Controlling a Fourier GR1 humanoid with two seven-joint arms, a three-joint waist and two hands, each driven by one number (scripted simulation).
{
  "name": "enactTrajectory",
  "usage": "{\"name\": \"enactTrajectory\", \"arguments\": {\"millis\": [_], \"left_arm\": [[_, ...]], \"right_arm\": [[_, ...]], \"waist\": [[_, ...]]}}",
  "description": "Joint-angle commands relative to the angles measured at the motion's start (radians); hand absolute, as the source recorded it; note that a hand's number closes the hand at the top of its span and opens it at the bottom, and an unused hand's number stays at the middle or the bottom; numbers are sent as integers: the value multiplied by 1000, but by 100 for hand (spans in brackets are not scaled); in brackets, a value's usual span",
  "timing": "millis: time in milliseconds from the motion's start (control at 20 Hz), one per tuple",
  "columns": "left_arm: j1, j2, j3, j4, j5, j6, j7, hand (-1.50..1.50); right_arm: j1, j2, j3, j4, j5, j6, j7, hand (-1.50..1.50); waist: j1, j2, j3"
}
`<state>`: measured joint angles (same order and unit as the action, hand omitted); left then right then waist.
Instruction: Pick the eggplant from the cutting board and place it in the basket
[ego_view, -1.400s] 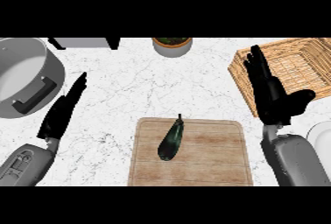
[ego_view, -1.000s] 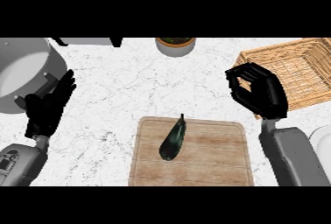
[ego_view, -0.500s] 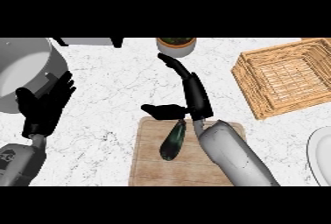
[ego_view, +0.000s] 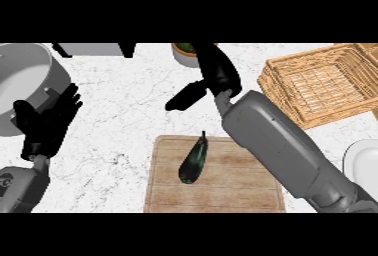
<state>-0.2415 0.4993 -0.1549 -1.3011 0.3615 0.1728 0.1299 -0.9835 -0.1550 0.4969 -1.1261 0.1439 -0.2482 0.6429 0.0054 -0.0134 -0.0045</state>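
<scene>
At the far left a grey pot (ego_view: 22, 85) sits on the white marbled worktop (ego_view: 125, 120), cut off by the view's edge, with a handle on the side facing the left hand. Just beside it the left hand (ego_view: 46, 127) rests above its grey forearm, which rises from the lower left corner; the palm is flat, the fingers straight and spread, pointing up and slightly right, holding nothing. Further right, in the lower middle, lies the wooden cutting board (ego_view: 221, 192), pale with a visible grain, its far edge near the middle of the view. The eggplant (ego_view: 194, 160) lies on the board's left half, a slim, dark green-black fruit with a glossy skin, set on a slant, its thin stem end pointing up toward the board's far edge and its thicker rounded end lower left. It lies free, touched by neither hand. The right forearm runs as a long grey diagonal from the lower right corner across the board's right side, up to the right hand (ego_view: 210, 80), which hangs over bare worktop beyond the board, well apart from the eggplant. Its fingers stretch straight toward the top edge and the thumb juts out down-left, so the hand is released and empty. At the top a round potted plant shows partly behind the fingertips. To the right stands the woven basket (ego_view: 284, 97), light tan. A white plate (ego_view: 363, 160) peeks in at the right edge.
</scene>
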Motion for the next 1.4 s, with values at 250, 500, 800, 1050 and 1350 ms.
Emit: {"name": "enactTrajectory", "arguments": {"millis": [250, 500, 800, 1050, 1350], "left_arm": [[68, 10, 14, -38, -6, -15, -20, 0], [14, 6, 30, -42, -10, 2, 28, 0], [41, 11, 59, -70, -14, -19, 33, 0], [44, -16, 59, -68, -31, -16, 47, 0], [20, -20, 108, 31, -27, -110, -25, 0]], "right_arm": [[-242, -193, -84, 18, -119, 441, 432, -150], [-192, -255, -177, -41, -336, 649, 479, -150], [-34, -322, -241, -212, -446, 627, 495, -150], [183, -339, -220, -543, -392, 459, 512, -150], [384, -283, -190, -681, -266, 396, 441, -150]], "waist": [[-2, 4, 3], [-22, 4, 5], [-17, 7, 5], [-30, 4, 5], [-16, 12, 4]]}}
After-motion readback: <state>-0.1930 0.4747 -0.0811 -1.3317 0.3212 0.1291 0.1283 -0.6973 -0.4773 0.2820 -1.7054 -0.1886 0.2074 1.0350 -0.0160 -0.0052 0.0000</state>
